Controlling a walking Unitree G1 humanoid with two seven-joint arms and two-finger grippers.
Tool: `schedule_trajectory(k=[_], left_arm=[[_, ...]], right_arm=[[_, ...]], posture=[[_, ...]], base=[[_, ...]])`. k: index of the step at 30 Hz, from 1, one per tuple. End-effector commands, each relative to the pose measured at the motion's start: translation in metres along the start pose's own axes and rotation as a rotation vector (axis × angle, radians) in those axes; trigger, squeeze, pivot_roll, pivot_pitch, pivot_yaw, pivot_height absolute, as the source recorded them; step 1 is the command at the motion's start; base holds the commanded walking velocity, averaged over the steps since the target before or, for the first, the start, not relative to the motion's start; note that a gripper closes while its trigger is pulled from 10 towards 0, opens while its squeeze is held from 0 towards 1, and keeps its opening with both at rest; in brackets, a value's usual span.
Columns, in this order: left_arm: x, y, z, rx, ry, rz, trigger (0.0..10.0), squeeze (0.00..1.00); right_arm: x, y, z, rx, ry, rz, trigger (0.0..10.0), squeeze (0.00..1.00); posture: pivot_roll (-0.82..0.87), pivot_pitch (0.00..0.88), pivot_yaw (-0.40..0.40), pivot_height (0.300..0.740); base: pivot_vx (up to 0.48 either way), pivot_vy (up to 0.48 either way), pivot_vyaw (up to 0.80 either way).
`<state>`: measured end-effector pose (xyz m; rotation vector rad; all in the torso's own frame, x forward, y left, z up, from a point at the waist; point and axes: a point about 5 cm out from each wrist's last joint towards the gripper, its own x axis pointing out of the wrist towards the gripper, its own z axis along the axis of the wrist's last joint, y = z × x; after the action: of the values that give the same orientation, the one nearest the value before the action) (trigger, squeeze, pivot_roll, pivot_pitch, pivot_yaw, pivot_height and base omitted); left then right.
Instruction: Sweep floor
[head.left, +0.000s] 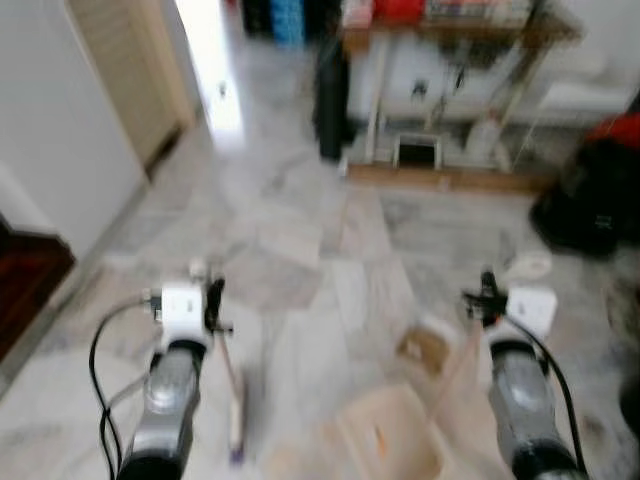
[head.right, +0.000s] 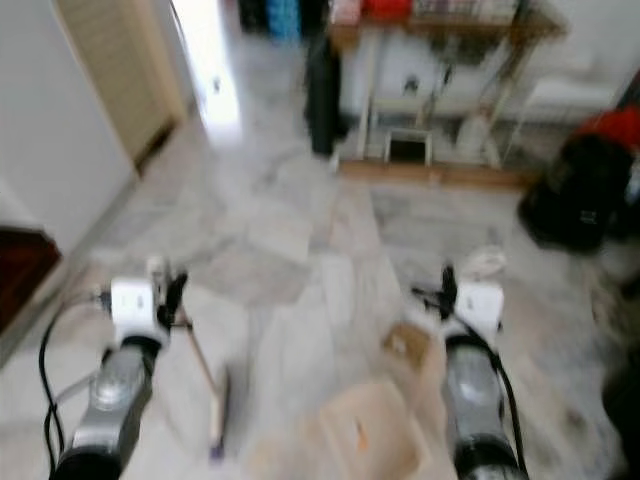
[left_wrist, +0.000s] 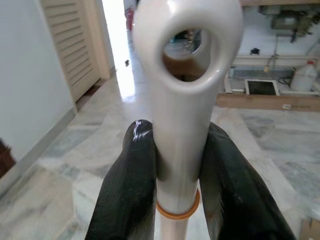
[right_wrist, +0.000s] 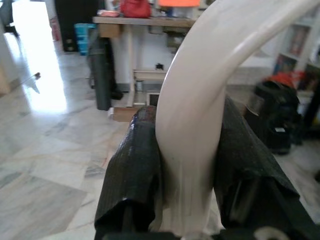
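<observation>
Marble floor (head.left: 300, 250) carry step | left gripper (left_wrist: 175, 175) clamps cream broom handle (left_wrist: 181, 100), head low | right gripper (right_wrist: 187, 165) clamps beige dustpan handle (right_wrist: 200, 100) | next: spot debris ahead, lower both.

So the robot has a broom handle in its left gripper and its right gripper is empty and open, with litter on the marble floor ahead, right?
Not quite. The right gripper is not empty: the right wrist view shows its black fingers shut on a curved cream dustpan handle. The rest holds: the left gripper clamps the broom handle, and litter lies on the marble floor.
</observation>
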<state>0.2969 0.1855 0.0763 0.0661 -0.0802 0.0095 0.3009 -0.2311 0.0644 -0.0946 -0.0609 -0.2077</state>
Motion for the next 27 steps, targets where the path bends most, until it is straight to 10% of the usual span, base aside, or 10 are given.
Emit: schedule_trajectory(k=[1,27], left_arm=[[0.0021,0.005,0.0071,0.011,-0.038,0.007,10.0,0.0],[0.0037,0.0069,0.0065,0.013,-0.027,0.008,10.0,0.0]], right_arm=[[0.0044,0.0048,0.0075,0.011,-0.034,0.008,10.0,0.0],[0.0032,0.0047,0.0062,0.01,-0.026,0.001,10.0,0.0]], posture=[[0.0,0.0,0.01,0.74],[0.0,0.0,0.015,0.74]], base=[[0.0,0.0,-0.8],[0.0,0.0,-0.8]])
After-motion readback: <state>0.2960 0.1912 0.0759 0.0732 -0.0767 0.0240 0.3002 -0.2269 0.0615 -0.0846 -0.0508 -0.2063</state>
